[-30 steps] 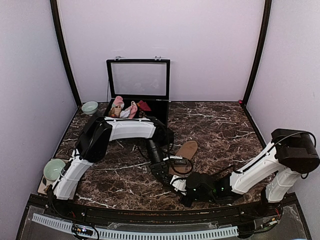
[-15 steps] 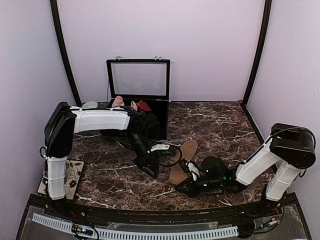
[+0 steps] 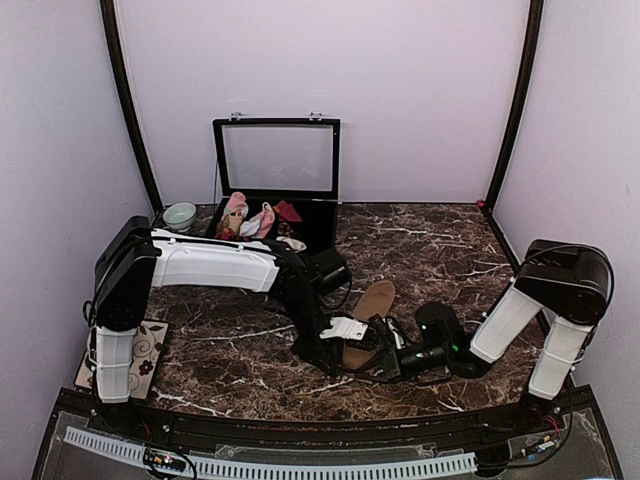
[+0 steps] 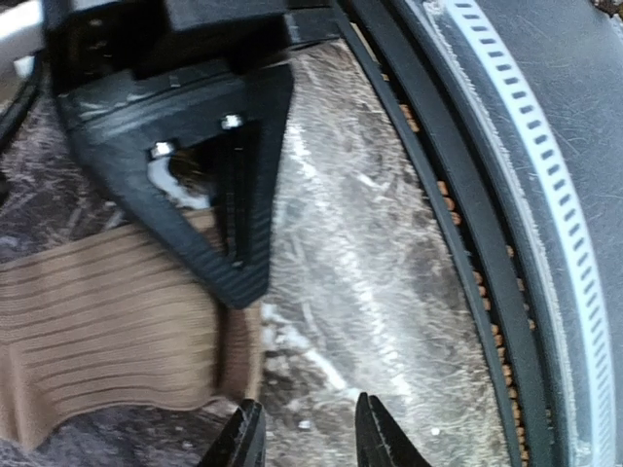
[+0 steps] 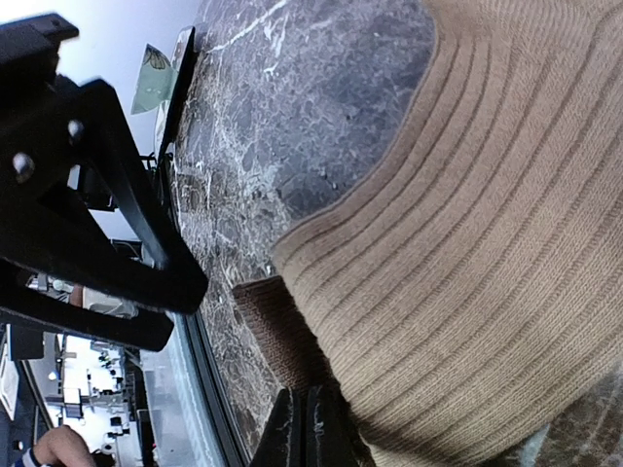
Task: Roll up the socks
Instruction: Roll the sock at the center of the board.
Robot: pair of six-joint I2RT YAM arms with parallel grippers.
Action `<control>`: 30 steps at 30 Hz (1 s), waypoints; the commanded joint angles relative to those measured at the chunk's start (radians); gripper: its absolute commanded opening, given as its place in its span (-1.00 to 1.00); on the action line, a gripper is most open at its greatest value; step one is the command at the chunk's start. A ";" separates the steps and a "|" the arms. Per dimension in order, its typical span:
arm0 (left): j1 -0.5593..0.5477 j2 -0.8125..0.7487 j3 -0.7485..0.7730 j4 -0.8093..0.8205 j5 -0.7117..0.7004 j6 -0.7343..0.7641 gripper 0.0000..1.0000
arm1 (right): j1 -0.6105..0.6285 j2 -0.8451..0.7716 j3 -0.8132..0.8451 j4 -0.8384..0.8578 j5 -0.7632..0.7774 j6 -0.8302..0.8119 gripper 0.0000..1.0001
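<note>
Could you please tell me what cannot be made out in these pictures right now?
Top view: near end of the ribbed tan-brown fabric sock, hidden under the left gripper.
Right wrist view: whether the shut right gripper pinches that sock; contact shadowed at the bottom edge.
Top view: things in the black hinged box, too small.

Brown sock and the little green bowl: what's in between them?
In the top view, the left arm's white segment reaches across the marble table between the green bowl and the brown sock.
</note>
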 commanded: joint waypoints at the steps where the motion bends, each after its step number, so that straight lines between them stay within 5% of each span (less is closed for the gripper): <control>1: 0.000 -0.010 0.008 0.075 -0.032 0.030 -0.31 | -0.017 0.042 -0.027 -0.198 -0.033 0.054 -1.00; 15: -0.013 0.062 -0.009 0.122 -0.081 0.022 -0.42 | -0.031 0.077 -0.006 -0.258 0.016 0.051 -1.00; 23: -0.013 0.112 0.030 0.089 -0.050 -0.002 -0.88 | -0.031 0.036 -0.001 -0.321 0.075 0.013 -0.99; 30: 0.028 0.168 0.055 0.015 0.062 -0.099 -1.00 | 0.011 -0.105 -0.001 -0.416 0.217 -0.101 -0.49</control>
